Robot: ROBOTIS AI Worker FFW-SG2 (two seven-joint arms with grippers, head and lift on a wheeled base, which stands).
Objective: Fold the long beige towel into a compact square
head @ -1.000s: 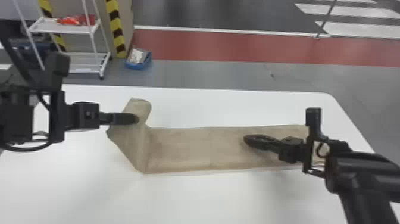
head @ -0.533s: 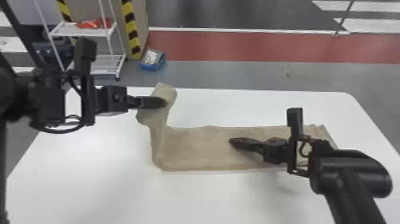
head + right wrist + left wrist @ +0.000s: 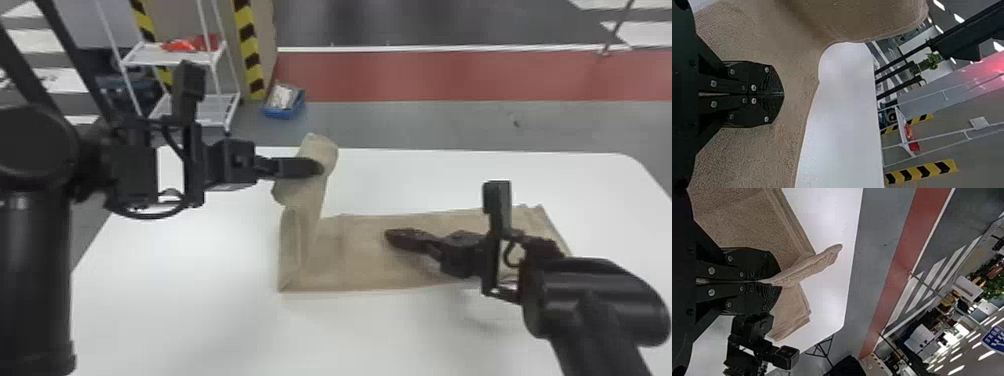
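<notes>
In the head view my left gripper (image 3: 312, 167) holds the raised left end of the beige towel (image 3: 365, 252) above the table. The rest lies flat to the right as a long strip. The left wrist view shows my left gripper (image 3: 770, 281) shut on a pinched fold of the towel (image 3: 805, 266). My right gripper (image 3: 392, 236) is low over the middle of the strip; whether it presses on the cloth I cannot tell. In the right wrist view my right gripper (image 3: 782, 94) is shut with nothing visible between its fingers, and the towel (image 3: 797, 74) spreads beneath and rises beyond.
The white table (image 3: 200, 300) extends on all sides of the towel. Beyond its back edge stand a white shelf cart (image 3: 175, 55) and a blue bin (image 3: 284, 102) on the floor.
My left gripper has lifted the towel's end and carried it rightward over the strip, toward the right gripper. In the head view the table and right arm have shifted slightly.
</notes>
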